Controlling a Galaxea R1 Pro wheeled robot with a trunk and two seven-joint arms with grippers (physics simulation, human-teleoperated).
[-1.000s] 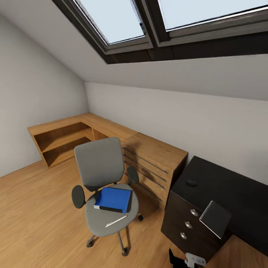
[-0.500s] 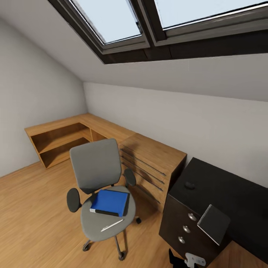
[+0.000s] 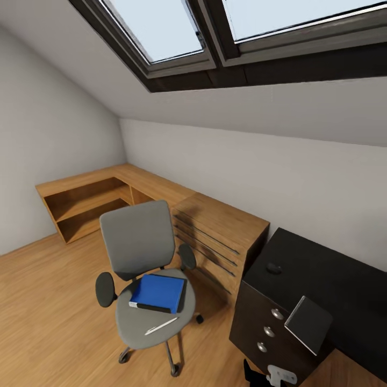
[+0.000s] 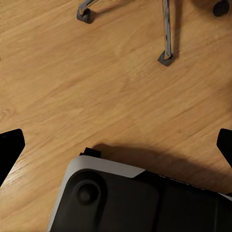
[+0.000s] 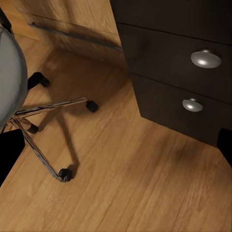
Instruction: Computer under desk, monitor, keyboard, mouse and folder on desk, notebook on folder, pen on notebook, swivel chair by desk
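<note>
Wooden floor [image 3: 48, 317] everywhere, warm oak look, with a low L-shaped wooden shelf unit [image 3: 91, 199] tucked in the far left corner under the sloped ceiling and its skylights [image 3: 215, 27]. Moving right, the swivel chair [image 3: 141, 242] sits out on the floor, well apart from the desk, grey seat and back, black armrests, chrome legs on castors. On its seat lies the folder [image 3: 158, 293], bright blue with the dark spine toward the front, and the pen [image 3: 160, 325] lies just beside it near the seat's front edge, a thin pale stick, angled. Next comes the light wooden dresser [image 3: 223, 236] against the wall, touching or nearly touching the desk [image 3: 344, 290], which is glossy black with a drawer unit and three round silver knobs [image 3: 269, 331]. The mouse [image 3: 273, 268] sits on the desktop near the left end, small and dark. Closer to the front edge there's a flat dark rectangular thing [image 3: 309, 324] overhanging the corner above the drawers, probably the notebook, but I can't make out the binding. A bit of white robot hardware [image 3: 279, 374] pokes in at the bottom. Left wrist view looks down at floor and chair castors, with the left gripper [image 4: 116, 145] fingertips spread wide at the picture's edges, nothing between them. Right gripper [image 5: 116, 150] same deal, fingers spread wide over the floor by the drawers, holding nothing.
</note>
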